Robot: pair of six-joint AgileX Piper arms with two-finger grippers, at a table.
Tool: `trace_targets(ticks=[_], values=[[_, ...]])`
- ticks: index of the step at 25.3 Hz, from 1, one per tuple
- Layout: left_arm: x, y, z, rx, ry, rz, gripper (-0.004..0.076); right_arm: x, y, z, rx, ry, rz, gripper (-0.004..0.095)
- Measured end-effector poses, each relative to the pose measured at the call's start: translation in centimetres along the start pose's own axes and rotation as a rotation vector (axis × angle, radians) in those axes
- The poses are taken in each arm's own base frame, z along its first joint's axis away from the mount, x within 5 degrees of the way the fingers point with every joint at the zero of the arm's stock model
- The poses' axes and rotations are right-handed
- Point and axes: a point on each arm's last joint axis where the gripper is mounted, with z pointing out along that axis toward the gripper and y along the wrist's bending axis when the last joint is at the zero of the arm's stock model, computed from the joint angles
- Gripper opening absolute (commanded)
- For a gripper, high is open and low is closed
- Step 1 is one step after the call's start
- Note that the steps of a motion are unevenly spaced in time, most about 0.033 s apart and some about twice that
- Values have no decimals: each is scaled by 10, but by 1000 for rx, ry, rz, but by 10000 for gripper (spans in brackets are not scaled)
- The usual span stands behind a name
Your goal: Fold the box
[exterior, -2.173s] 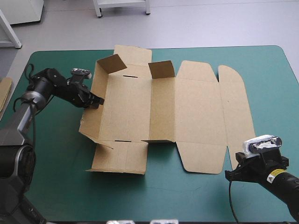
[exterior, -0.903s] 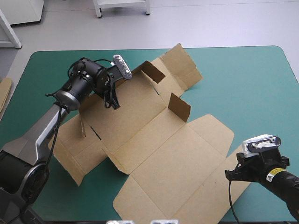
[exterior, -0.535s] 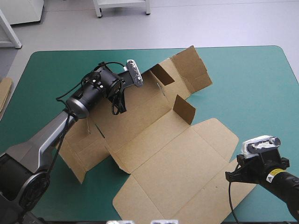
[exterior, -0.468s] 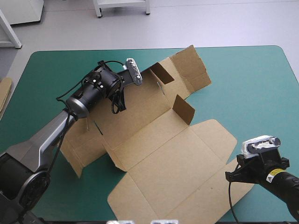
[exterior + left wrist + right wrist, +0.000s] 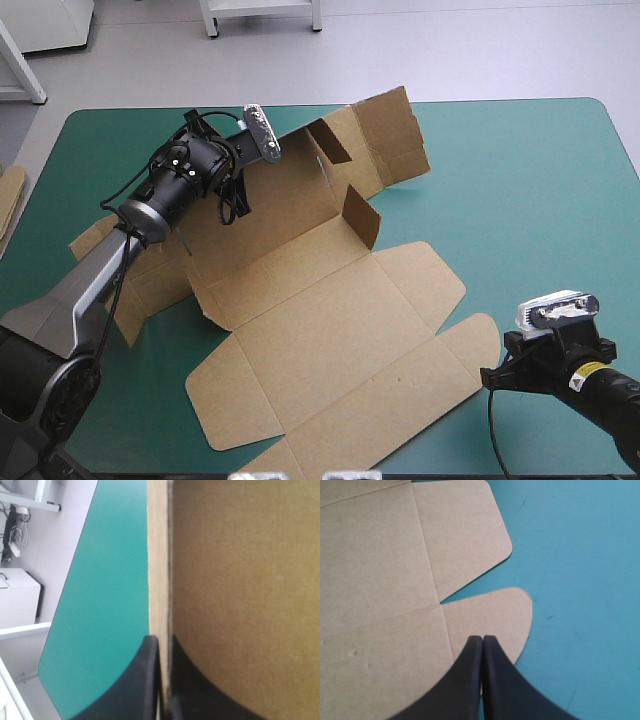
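Note:
The brown box [image 5: 330,330] is a cut sheet lying slantwise across the teal-green table, its lid panels flat toward the near edge. Its far part is tilted up, with two small flaps [image 5: 360,215] standing. My left gripper [image 5: 238,180] holds the raised far-left edge. In the left wrist view the board's edge [image 5: 159,580] runs between the all-but-shut fingers of that gripper [image 5: 164,645]. My right gripper [image 5: 495,378] sits at the near right corner. Its fingers meet with nothing between them [image 5: 482,640], just over the rounded lid flap [image 5: 490,612].
An edge of more board [image 5: 8,200] shows at the table's left edge. Bare teal-green cover [image 5: 540,200] lies to the right of the box and along the far left [image 5: 110,605].
The left gripper has lifted the box's far edge and swung the sheet from square to slantwise, then dragged it left and toward the table's far edge. The right arm has stayed still.

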Motion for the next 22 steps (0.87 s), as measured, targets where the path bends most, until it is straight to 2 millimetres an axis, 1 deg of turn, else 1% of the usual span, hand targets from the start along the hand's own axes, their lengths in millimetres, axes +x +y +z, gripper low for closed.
trace_targets(ticks=[3,6,8,11,14,16,19,20,22], values=[[-5,-15,-1,24,-15,42,-9,0,0,0,-1,2,1,-17],[-7,-40,-7,56,-32,104,-9,1,0,0,-2,9,2,-18],[-7,-55,-14,35,-42,159,-9,1,0,0,-2,9,2,-17],[-6,-65,-28,-21,-63,178,-9,1,0,0,-3,11,3,-17],[-6,-71,-38,-61,-84,194,-9,1,1,0,-7,11,7,-17],[-5,-70,-42,-98,-87,203,-9,1,2,0,-18,10,18,-17],[-5,-64,-42,-180,-83,214,-9,0,2,0,-21,7,20,-17],[-6,-59,-46,-225,-102,230,-8,0,2,0,-22,6,21,-17],[-7,-55,-52,-259,-127,243,-9,-1,2,0,-21,-3,22,-17]])
